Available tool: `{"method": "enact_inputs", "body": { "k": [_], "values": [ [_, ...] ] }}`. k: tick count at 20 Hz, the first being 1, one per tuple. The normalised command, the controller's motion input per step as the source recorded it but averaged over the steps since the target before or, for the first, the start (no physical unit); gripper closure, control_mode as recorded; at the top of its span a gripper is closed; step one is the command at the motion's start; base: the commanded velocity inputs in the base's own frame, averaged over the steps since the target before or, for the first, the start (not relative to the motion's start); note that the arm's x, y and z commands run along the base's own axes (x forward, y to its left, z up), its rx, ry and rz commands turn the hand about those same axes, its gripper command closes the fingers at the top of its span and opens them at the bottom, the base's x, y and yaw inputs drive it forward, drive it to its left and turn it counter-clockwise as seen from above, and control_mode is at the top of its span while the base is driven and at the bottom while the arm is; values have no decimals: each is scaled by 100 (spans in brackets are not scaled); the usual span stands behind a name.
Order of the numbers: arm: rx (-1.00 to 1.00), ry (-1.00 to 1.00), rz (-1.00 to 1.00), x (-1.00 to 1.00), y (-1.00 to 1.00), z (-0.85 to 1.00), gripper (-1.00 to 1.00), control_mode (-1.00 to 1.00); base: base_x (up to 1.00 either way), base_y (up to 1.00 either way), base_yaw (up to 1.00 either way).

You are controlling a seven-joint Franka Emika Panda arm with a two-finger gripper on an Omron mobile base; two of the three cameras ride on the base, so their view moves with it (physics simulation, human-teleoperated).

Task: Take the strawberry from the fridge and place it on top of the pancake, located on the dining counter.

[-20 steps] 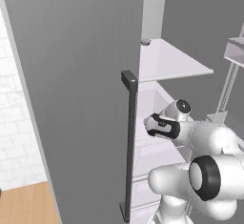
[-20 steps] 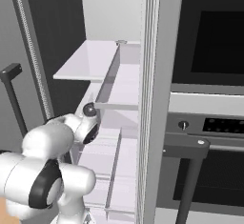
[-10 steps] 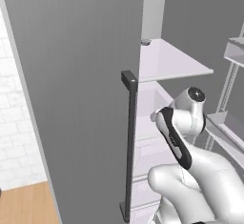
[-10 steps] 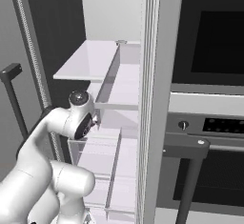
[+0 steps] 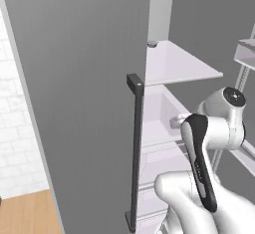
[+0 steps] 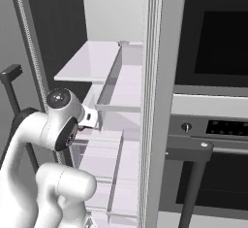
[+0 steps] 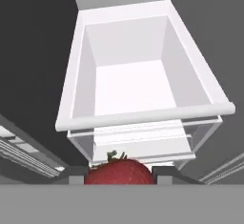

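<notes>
In the hand view the red strawberry (image 7: 120, 170), green stem up, sits between my gripper's (image 7: 121, 178) two dark fingertips (image 7: 77, 179), which are shut on it. Below it is an open white fridge bin (image 7: 138, 89) with nothing inside. The fridge (image 5: 89, 78) stands open, its grey door with the dark bar handle (image 5: 133, 148) to the left of my arm (image 5: 199, 158). My wrist (image 6: 89, 118) is out in front of the fridge. The pancake and the dining counter are out of view.
A black-glass wall oven (image 6: 215, 42) stands right of the fridge's edge (image 6: 155, 101). White door bins (image 5: 246, 54) hang on the right door. A white brick wall (image 5: 15, 118) and wood floor (image 5: 25, 213) lie left.
My arm has drawn back out of the fridge. The fridge and the views have not shifted.
</notes>
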Motion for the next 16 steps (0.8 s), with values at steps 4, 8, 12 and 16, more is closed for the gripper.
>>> {"method": "enact_inputs", "body": {
  "k": [4, 8, 12, 16],
  "values": [
    [-2, -7, -2, -78, 0, 100, 100, -100, 0, 0, 0],
    [0, -3, -1, -88, 2, 90, 100, -100, 0, 0, 0],
    [0, -2, 0, -75, 0, 42, 100, -100, 0, 0, 0],
    [-1, 0, 1, -19, 7, 0, 100, -100, 0, 0, 0]
  ]
}}
